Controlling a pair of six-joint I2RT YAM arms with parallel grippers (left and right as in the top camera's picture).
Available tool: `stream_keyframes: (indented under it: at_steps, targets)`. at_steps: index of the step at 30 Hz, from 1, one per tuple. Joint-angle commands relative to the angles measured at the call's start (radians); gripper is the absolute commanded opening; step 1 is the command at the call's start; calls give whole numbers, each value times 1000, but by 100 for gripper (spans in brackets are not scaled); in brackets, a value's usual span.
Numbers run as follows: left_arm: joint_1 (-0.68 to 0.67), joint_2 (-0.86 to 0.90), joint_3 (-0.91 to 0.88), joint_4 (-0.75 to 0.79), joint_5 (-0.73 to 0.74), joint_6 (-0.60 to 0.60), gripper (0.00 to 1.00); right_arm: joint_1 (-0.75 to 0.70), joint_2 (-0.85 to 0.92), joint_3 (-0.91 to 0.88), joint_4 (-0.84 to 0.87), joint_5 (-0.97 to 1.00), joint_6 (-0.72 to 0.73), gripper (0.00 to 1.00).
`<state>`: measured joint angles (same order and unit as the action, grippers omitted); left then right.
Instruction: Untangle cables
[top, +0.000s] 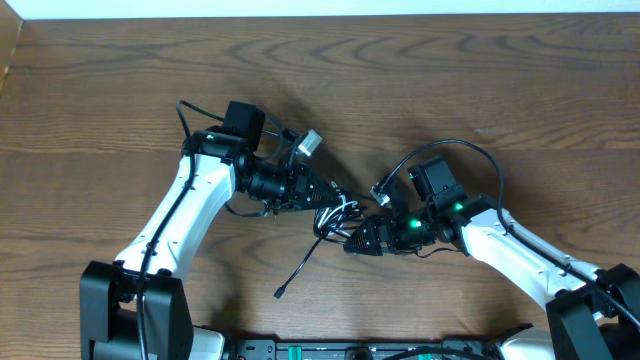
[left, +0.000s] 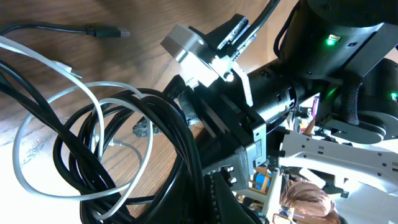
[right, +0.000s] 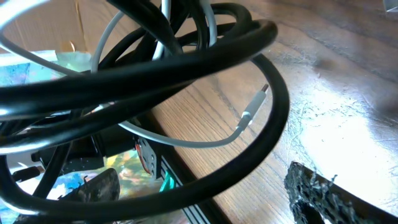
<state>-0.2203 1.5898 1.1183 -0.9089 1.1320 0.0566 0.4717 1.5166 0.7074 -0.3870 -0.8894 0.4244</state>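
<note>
**Left pincer** (top: 322, 196): its tip meets the cable bundle (top: 338, 212) from 10 o'clock. Whether the jaws are spread or pressed together cannot be told. The overhead view is too small, and its own wrist view is filled with cable.

**Right pincer** (top: 352, 244): its tip lies at 5 o'clock of the bundle and points toward 9 o'clock. Its jaw state cannot be told either.

**Bundle:** it lies on the counter (top: 450, 80) between the two pincers, just off the centre of the overhead view at 5 o'clock. Thick black cable (left: 177, 134) is looped through thin white cable (right: 199, 144), with the strands crossing. A black tail (top: 300, 265) runs out toward 7 o'clock and ends in a plug (top: 279, 294) lying flat on the wood. In the right wrist view a white connector (right: 254, 107) rests on the surface beneath a black loop.

**Surface:** dark brown wood with strong grain. The right wrist view shows fine scratches under glare.

**Room:** a pale strip (top: 300, 8) borders the counter at 12 o'clock. A black rail (top: 330, 350) with green parts runs along 6 o'clock.
</note>
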Motion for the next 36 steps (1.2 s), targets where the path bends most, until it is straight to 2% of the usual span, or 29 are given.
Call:
stream_keyframes:
  at_steps: [1,6,9,12,15,19,25,28,31,36]
  targets:
    - [0,-8,-2,-14,39,18,8,14,0,-3,2,-10,-15,80]
    - [0,-8,-2,-19,39,17,8,11,0,-3,5,-35,-35,77]
    - [0,-8,-2,-18,39,14,8,-6,0,-3,17,-119,-85,76]
    - [0,-8,-2,-18,39,23,8,-34,0,-3,17,-217,-138,70]
    - [0,-8,-2,-18,39,98,8,-73,0,-3,16,-321,-180,66]
    - [0,-8,-2,-19,39,206,8,-139,0,-3,1,-345,-179,65]
    - [0,-8,-2,-33,62,214,8,-218,0,-3,-11,-344,-178,64]
    - [0,-8,-2,-31,61,168,7,-217,0,-3,-38,-344,-179,64]
    - [2,-8,-2,-11,56,63,8,-216,0,-3,-68,-343,-179,64]
    - [2,-8,-2,44,-127,-360,7,-224,0,-3,-76,-340,-179,64]
